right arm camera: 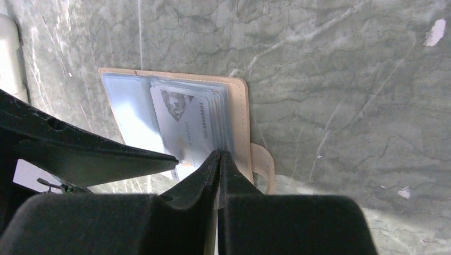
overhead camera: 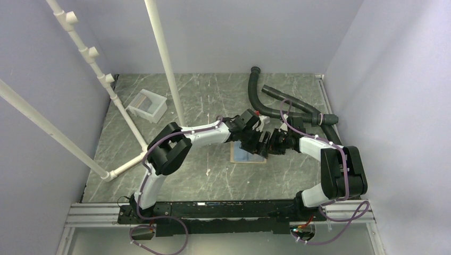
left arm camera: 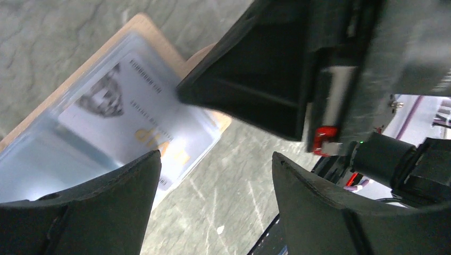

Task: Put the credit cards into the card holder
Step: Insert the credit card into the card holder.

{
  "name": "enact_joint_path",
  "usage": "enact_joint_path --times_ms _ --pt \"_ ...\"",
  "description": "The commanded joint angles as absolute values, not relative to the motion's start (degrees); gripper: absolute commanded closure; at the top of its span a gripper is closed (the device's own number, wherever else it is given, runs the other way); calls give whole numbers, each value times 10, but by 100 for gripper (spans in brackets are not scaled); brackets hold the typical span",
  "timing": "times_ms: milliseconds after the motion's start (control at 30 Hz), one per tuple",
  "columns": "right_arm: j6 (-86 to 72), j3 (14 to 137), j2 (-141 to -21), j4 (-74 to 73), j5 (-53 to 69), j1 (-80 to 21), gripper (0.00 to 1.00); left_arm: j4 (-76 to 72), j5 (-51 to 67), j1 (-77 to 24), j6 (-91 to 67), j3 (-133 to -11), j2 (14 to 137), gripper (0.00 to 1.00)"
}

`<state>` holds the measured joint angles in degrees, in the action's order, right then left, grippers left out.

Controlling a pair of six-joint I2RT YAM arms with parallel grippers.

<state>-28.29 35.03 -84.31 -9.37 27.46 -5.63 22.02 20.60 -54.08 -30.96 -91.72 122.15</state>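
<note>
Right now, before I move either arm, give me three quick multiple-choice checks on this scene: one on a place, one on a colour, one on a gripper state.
1. In the top view, where does the white tray sit relative to the card holder?
A. Far to its left, toward the back.
B. On top of it.
C. Beside the right arm's base.
2. What colour is the card holder's border?
A. Red.
B. Tan.
C. Black.
3. How do the jaws of the right gripper stand?
A. Wide open.
B. Shut.
C. Out of view.
Key: 1 A, the tray stands back-left and the holder in the centre; 2 B, the right wrist view shows a tan rim; 3 B, its fingertips meet with no gap.
</note>
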Motion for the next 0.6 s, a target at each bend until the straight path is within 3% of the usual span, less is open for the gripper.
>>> enact_joint_path --times_ms 0,133,333,567 --pt "-281 341 -842 -99 285 -60 96 98 248 -547 -323 -883 1185 18" --pt "-277 341 -842 -101 283 -60 96 84 229 -537 -335 -843 1154 18" --pt "-277 341 -840 -101 281 -60 96 186 149 -531 -337 -840 1143 18" --pt "-274 341 -843 -102 282 -60 96 186 146 -532 -350 -836 1156 17"
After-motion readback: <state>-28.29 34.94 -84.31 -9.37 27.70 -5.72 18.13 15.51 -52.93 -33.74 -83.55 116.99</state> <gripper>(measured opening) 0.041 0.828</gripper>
